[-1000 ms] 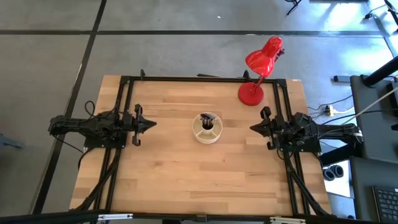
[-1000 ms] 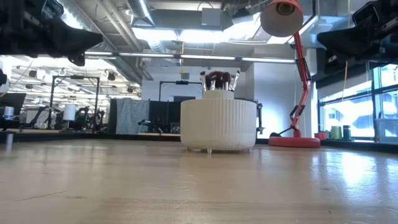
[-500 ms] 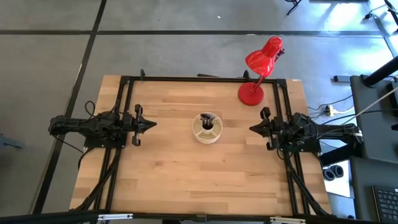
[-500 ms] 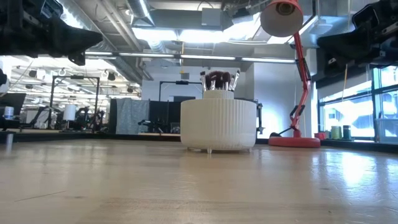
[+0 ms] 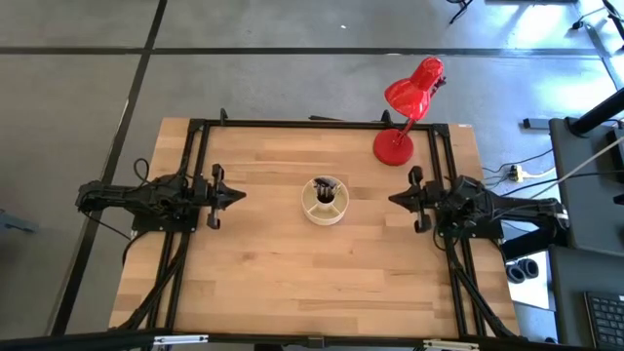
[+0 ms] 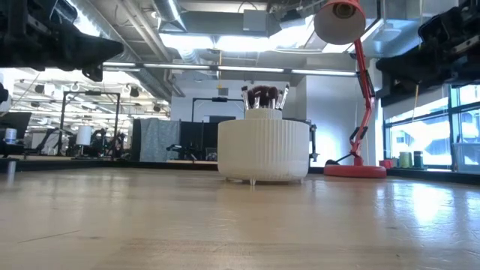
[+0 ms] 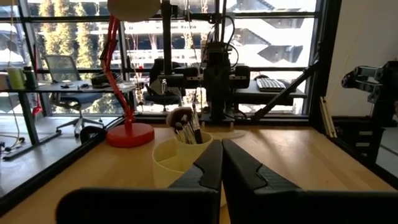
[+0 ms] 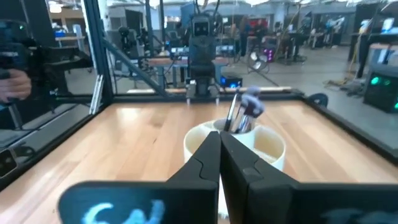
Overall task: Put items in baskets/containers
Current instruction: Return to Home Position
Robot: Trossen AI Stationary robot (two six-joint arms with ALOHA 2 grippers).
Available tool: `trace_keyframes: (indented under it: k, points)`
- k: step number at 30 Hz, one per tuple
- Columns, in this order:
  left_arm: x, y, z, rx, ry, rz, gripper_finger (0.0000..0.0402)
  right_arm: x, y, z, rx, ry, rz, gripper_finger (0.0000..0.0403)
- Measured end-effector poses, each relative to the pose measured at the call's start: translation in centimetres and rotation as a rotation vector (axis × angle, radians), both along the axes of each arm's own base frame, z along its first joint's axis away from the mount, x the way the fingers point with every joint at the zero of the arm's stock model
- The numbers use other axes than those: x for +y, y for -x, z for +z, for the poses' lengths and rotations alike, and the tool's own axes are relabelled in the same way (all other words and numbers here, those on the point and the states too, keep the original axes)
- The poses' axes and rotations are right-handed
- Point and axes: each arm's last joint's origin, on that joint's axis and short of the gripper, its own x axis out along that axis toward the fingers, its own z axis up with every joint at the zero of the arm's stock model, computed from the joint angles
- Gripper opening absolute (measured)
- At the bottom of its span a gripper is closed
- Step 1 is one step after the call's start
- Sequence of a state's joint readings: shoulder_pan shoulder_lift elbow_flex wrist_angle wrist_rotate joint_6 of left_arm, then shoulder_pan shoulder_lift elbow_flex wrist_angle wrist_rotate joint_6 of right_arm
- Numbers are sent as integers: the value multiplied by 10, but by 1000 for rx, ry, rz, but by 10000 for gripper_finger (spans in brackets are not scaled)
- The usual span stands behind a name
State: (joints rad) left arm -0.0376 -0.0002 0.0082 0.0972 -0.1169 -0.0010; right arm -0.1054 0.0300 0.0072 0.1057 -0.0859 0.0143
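Slight drift toward the bench (image 5: 292, 263) middle for right end effector (image 5: 394, 199) since a second ago; none for left end effector (image 5: 241, 195). Both pinched fully together, holding nothing. Midway between them, about equally near to each: organizer cup (image 5: 325, 205), resting on the bench. Standing upright in its inner cup, bristles up: makeup brushes (image 5: 325, 186). Probably nothing left to collect.

Bristles and upper parts of the brushes (image 6: 262, 96) clear the organizer cup (image 6: 262, 150); lower ends hidden, number too small to count overhead. The right pincer (image 8: 219, 135) masks the cup's front.
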Motion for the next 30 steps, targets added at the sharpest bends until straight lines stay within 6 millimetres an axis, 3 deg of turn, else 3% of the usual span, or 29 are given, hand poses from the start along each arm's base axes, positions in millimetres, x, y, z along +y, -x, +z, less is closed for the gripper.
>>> trace_keyframes:
  k: [12,30]
  points:
    - [0,0,-1,14,-11,-2,2,-3,3,0,-2,-21,82,6]
    - [0,0,-3,31,10,-1,6,-4,2,-3,28,-26,51,18]
